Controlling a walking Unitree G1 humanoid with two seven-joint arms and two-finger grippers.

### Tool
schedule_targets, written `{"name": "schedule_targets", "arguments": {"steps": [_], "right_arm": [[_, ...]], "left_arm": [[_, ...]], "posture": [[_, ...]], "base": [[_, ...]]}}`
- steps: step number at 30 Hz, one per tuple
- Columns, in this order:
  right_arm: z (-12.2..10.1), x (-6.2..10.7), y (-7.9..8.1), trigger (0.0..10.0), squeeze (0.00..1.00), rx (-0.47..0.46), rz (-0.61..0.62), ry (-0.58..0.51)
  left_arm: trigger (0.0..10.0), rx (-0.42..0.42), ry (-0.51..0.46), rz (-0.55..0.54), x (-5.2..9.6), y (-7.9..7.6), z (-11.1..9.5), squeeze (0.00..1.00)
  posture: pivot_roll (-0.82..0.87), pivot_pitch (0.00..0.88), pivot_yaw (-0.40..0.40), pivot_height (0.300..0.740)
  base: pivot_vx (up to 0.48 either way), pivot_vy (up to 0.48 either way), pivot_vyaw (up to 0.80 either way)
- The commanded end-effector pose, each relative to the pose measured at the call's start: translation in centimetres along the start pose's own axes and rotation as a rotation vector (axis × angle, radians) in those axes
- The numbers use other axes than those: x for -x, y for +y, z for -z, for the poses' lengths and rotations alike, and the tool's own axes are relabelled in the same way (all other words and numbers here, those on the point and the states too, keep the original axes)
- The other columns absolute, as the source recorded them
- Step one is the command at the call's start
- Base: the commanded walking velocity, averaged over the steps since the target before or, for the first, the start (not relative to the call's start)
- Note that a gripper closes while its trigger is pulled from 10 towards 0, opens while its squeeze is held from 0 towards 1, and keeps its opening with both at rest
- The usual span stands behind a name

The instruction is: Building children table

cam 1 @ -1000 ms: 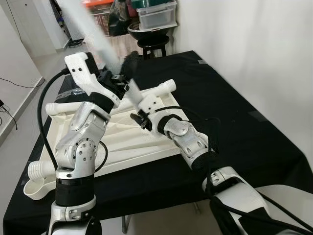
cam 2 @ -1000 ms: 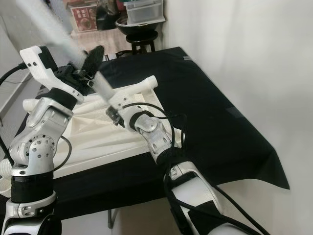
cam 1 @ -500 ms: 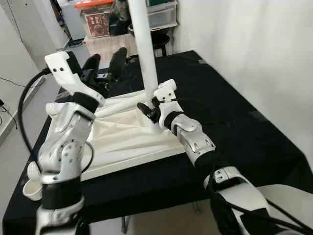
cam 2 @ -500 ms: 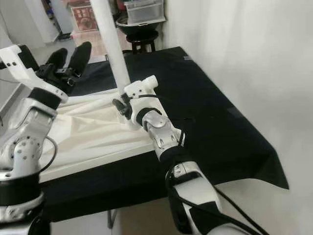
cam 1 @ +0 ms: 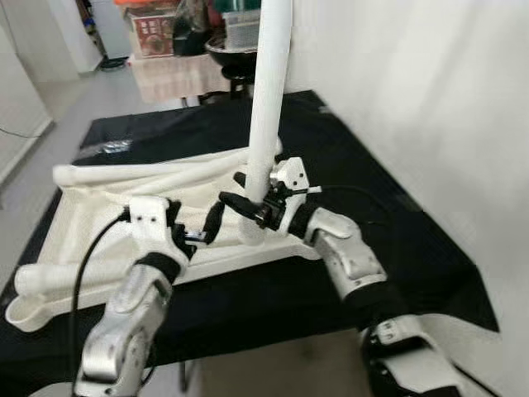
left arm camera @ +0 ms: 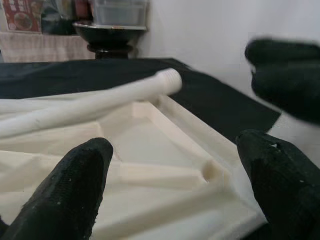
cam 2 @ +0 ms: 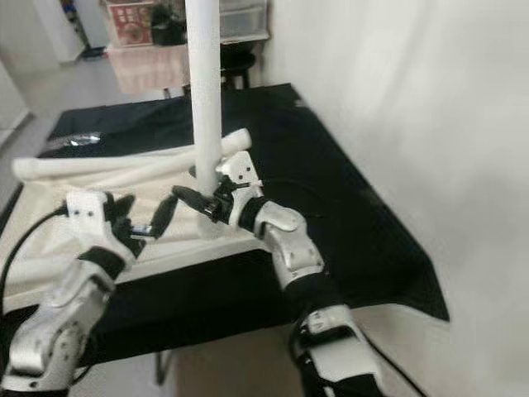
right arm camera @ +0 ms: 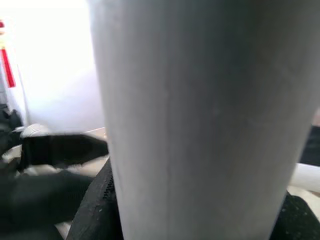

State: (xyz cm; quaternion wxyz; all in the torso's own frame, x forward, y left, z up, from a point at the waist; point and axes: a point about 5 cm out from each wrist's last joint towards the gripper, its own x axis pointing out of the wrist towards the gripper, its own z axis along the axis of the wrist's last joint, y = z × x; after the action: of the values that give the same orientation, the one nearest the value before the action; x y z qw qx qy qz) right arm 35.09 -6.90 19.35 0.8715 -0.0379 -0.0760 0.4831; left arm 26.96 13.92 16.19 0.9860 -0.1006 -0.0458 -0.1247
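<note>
the right hand [cam 1: 248,194] is closed around a white table leg [cam 1: 268,107], gripping it low on the shaft with its black fingers [cam 1: 234,201] wrapped on either side; in the right wrist view the leg [right arm camera: 210,120] stands very close to the lens with a black finger [right arm camera: 95,210] at its edge. the leg stands upright, tilted only slightly, and its lower end is held in the air by the near right corner of the upturned white children's tabletop [cam 1: 99,219], not touching the raised frame. the left hand [cam 1: 202,234] is just beside it, a little lower and toward the robot's left, hovering over the tabletop's near edge with its fingers [left arm camera: 75,190] spread apart and nothing between them; the left wrist view looks between them at the ribbed underside and a corner socket [left arm camera: 210,172]. two more white legs [cam 1: 157,172] lie along the far side of the tabletop, one ending in a threaded tip [left arm camera: 169,80], and another leg [cam 1: 50,277] lies along the near left edge. the tabletop rests on a worktop covered by a black cloth [cam 1: 388,240], close to a white wall [cam 1: 430,99]. beyond the worktop stands a dark round stool [cam 1: 227,58] carrying a clear storage box [cam 1: 240,18].
</note>
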Motion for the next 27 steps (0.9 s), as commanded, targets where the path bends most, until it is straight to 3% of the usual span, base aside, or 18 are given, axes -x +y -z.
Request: {"name": "schedule_targets", "arguments": {"steps": [1, 7, 16, 23, 27], "right_arm": [[0.4, 0.0, 0.7, 10.0, 0.00, -0.003, -0.038, 0.020], [0.9, 0.2, 1.5, 10.0, 0.00, 0.011, -0.064, 0.045], [1.1, 0.2, 2.2, 10.0, 0.00, 0.028, -0.081, 0.052], [1.2, -0.1, 2.4, 10.0, 0.00, 0.051, -0.079, 0.081], [1.2, -0.3, 2.1, 10.0, 0.00, 0.029, -0.037, 0.082]], "left_arm": [[10.0, -0.029, 0.012, -0.004, 0.4, -0.4, 0.6, 0.00], [10.0, -0.084, 0.048, -0.002, 1.2, -1.3, 1.9, 0.00], [10.0, -0.148, 0.047, -0.051, 1.4, -0.6, 2.0, 0.00], [10.0, -0.191, 0.039, -0.069, 1.5, -0.5, 1.9, 0.00], [10.0, -0.205, 0.037, -0.068, 1.5, -0.6, 1.9, 0.00]], "posture": [[-0.09, 0.000, 0.067, 0.740], [-0.09, 0.000, 0.067, 0.740], [-0.09, 0.000, 0.071, 0.740], [-0.08, 0.000, 0.070, 0.740], [-0.08, 0.000, 0.069, 0.740]], "base": [[0.000, 0.000, 0.00], [0.000, 0.000, 0.00], [0.000, 0.000, 0.00], [0.000, 0.000, 0.80], [0.000, 0.000, 0.00]]}}
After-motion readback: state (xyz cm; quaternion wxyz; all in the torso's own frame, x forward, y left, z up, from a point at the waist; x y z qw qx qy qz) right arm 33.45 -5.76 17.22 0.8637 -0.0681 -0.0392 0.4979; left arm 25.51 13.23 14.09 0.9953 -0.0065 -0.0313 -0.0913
